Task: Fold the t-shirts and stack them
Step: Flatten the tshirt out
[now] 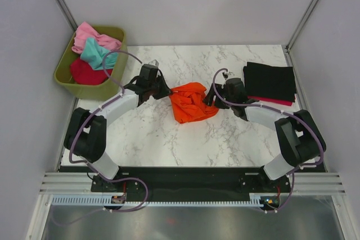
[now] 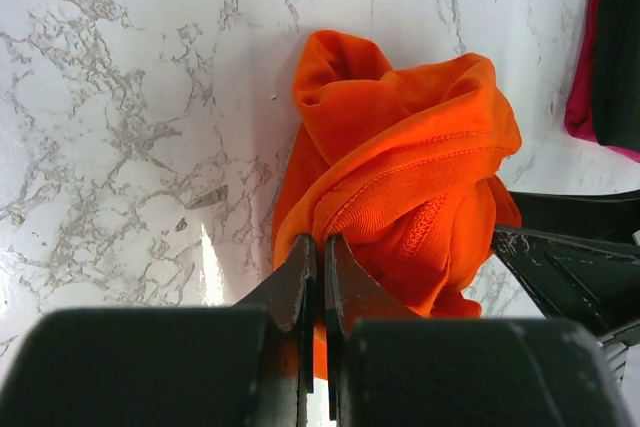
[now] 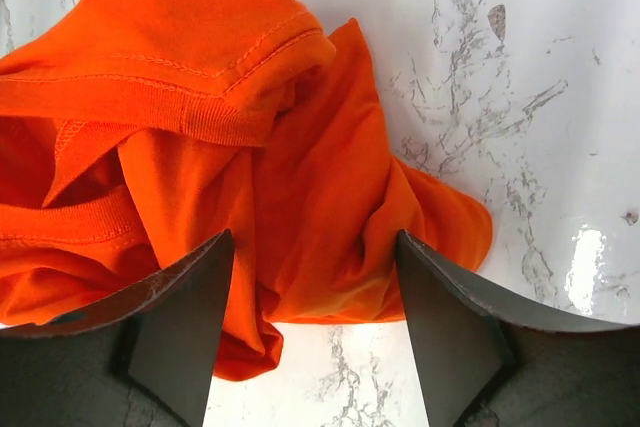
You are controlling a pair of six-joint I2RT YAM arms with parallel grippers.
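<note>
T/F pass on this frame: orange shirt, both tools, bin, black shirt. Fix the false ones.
1. The orange shirt lies folded flat. False: it is a crumpled heap.
2. The left tool is shut on the orange shirt. True.
3. The right tool is shut. False: open, straddling the cloth.
4. The bin holds a pink shirt and a teal shirt. True.
5. The black shirt is in the bin. False: folded at far right, outside it.

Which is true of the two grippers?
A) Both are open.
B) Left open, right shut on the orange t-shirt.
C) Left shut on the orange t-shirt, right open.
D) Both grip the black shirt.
C: the left gripper is closed on an edge of the orange t-shirt; the right gripper has its fingers wide apart over it.
</note>
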